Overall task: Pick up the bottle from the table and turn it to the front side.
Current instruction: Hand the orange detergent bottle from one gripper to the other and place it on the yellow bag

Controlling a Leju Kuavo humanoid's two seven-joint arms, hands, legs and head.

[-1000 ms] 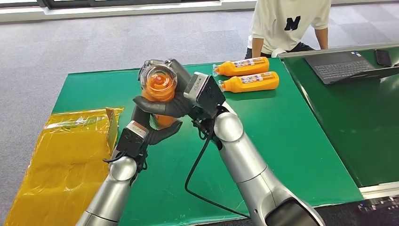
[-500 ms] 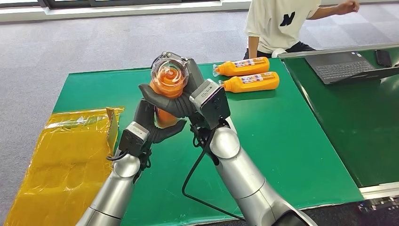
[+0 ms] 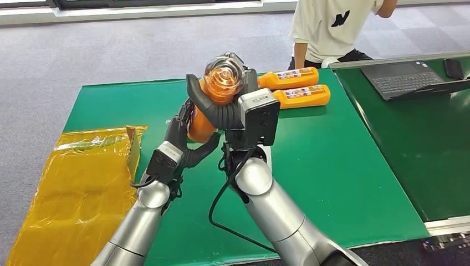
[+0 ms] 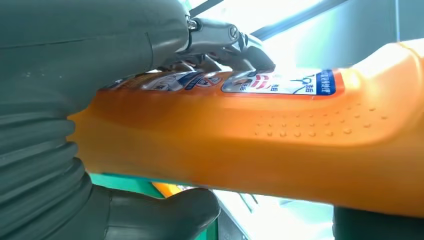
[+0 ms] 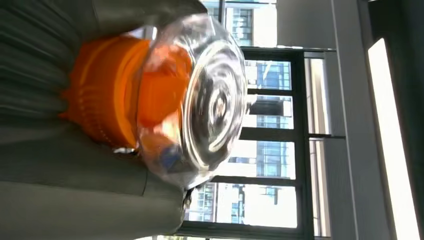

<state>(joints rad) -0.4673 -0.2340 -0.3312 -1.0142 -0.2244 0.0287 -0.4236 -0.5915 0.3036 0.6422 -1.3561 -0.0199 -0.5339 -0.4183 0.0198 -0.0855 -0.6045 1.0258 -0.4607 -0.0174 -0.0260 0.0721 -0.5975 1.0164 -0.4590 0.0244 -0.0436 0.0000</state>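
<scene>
Gripped by both the left hand [image 3: 185, 141] and right hand [image 3: 221, 108], the orange bottle [image 3: 213, 94], its label writing unreadable, has been raised higher.

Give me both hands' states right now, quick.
Left hand: grips the lower body of the orange bottle.
Right hand: grips the same bottle near its clear cap.

Two orange bottles [image 3: 296, 87] lie side by side, far on green table [image 3: 343, 166]. Laptop [image 3: 413, 77] and phone [image 3: 453, 68] far right. Yellow plastic sheet [image 3: 66, 188] left. Person [image 3: 332, 27] seated beyond.
</scene>
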